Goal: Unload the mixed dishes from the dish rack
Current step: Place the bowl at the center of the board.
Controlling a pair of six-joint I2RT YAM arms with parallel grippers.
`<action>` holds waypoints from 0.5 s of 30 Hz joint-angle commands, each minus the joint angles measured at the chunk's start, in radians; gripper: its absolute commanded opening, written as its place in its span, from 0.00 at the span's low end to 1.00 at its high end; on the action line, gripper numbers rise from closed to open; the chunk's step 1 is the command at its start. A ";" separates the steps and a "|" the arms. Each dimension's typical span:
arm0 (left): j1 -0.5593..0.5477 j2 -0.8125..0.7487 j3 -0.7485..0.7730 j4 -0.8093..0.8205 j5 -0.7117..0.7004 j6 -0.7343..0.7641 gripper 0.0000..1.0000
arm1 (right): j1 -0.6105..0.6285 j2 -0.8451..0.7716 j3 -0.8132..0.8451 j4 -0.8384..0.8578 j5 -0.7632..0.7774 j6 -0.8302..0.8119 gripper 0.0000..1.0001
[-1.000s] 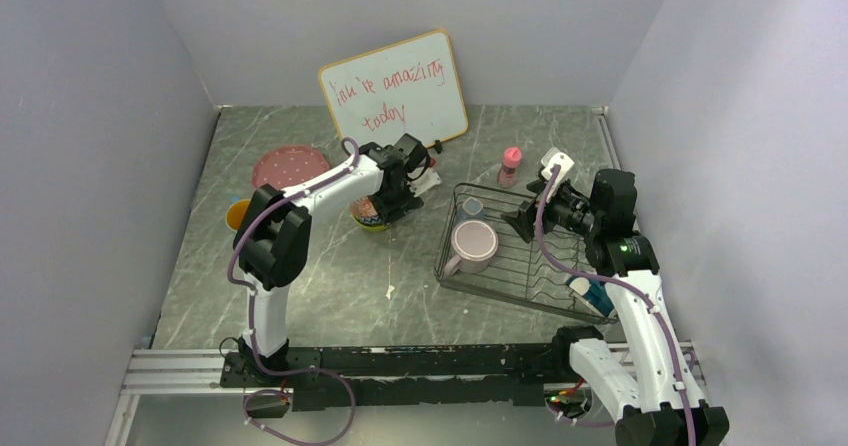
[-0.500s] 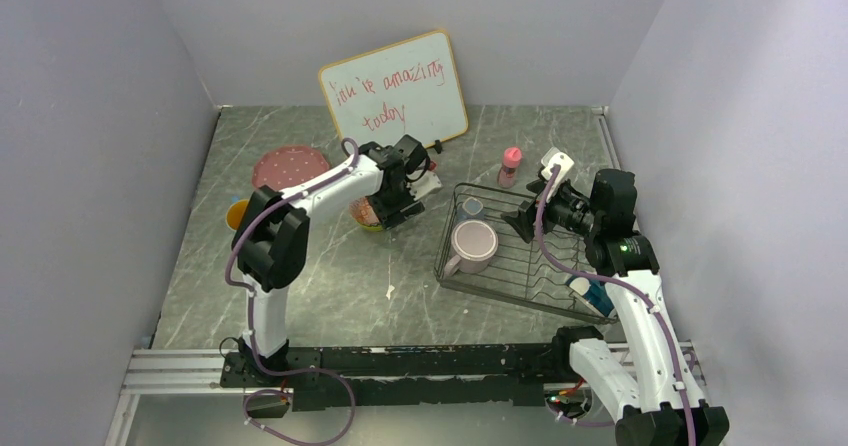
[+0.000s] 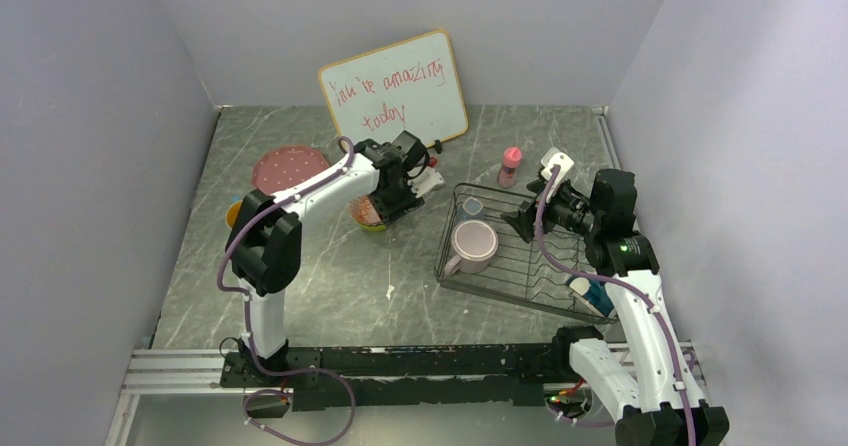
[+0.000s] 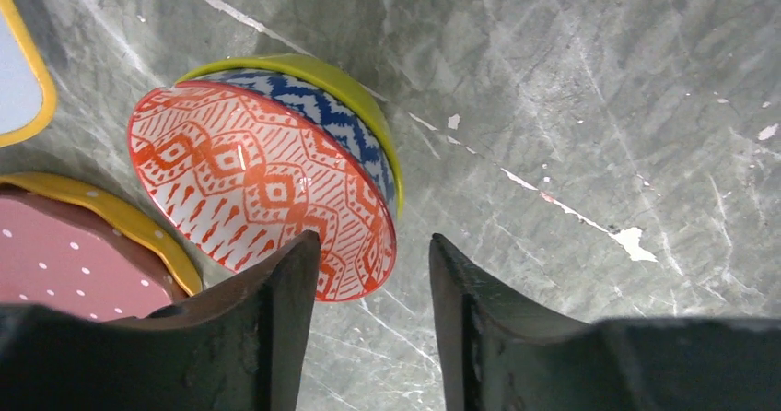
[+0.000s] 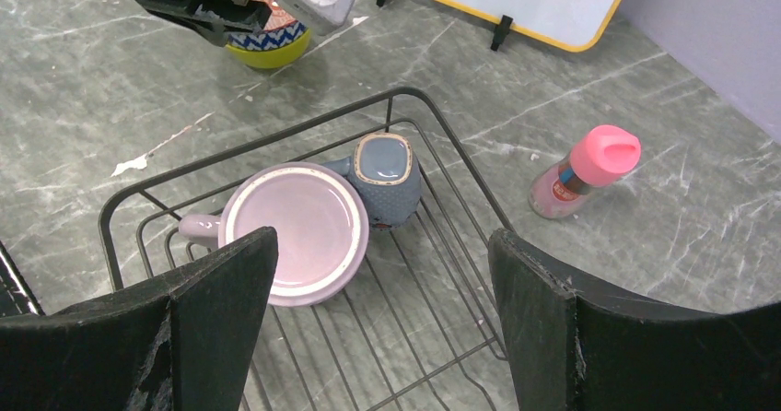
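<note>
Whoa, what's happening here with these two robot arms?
One is reaching for bowls on the table while the other stays still over a dish rack. The left gripper, open, hovers at the rim of an orange-patterned bowl nested in a blue-white patterned bowl and a yellow bowl, beside a pink dotted plate. The right gripper, open, hangs over the rack, where a lilac mug and a small grey-blue cup wait.

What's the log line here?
left fingers open over orange-patterned ceramic bowl, nested in bowls | right fingers open above dark wire dish rack | rack holds lilac ceramic mug, small grey cup

3 plain lilac-grey walls enclose a grey marbled tabletop under even, soft light.
</note>
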 commanded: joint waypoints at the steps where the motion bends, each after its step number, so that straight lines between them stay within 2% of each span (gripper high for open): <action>1: -0.009 -0.024 0.038 -0.008 0.057 -0.004 0.48 | -0.003 -0.010 0.024 0.012 0.002 -0.016 0.88; 7: -0.009 0.006 0.042 0.005 0.062 0.004 0.36 | -0.003 -0.012 0.024 0.009 0.001 -0.018 0.88; 15: -0.009 0.052 0.049 0.016 0.021 0.030 0.29 | -0.003 -0.010 0.024 0.009 0.001 -0.019 0.88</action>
